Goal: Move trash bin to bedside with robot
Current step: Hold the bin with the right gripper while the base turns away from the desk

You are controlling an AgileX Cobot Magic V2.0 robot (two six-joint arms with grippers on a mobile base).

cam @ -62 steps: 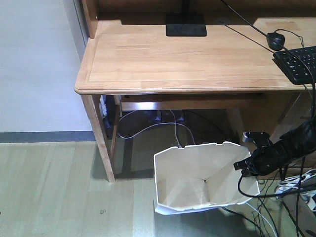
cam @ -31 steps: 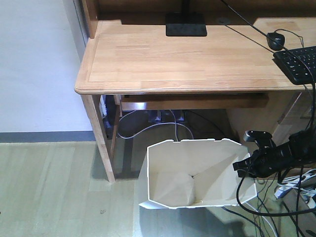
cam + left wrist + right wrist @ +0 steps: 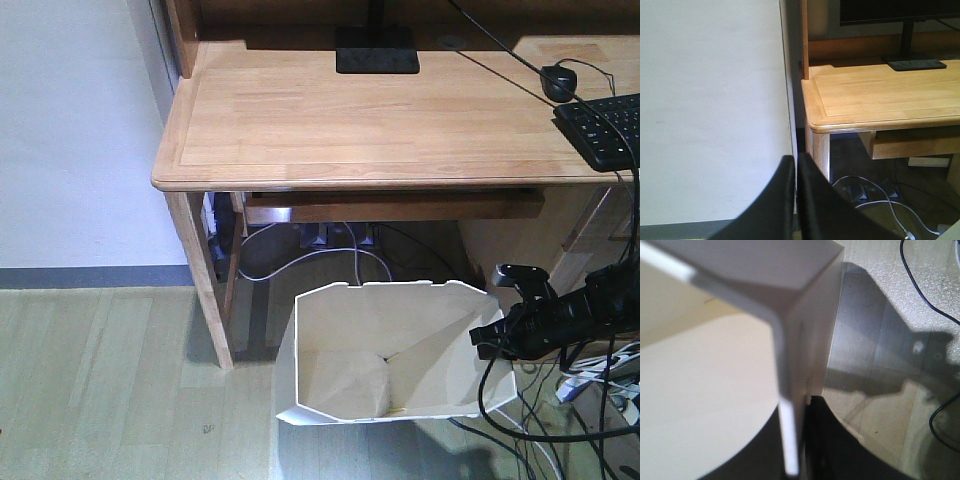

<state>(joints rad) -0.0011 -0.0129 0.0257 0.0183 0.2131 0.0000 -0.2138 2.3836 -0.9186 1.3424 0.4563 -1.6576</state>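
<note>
Jaws of the right gripper (image 3: 497, 337) are clamped on the thin wall of the trash bin (image 3: 400, 345) at its right rim. The right wrist view shows the white edge running between the two black fingers (image 3: 830, 450). Left gripper (image 3: 795, 200) is pressed shut on nothing, facing the left corner of the desk (image 3: 380, 110).

Bin hangs above the floor just in front of the desk, below its front edge. Bed not in view.

Risks: the hold is on one edge only, so the flexible wall may bow or slip free during the carry. Cables (image 3: 540, 420) under the desk's right end could snag.

Bin is white and angular, wider at the top, rim notched, apparently empty.
</note>
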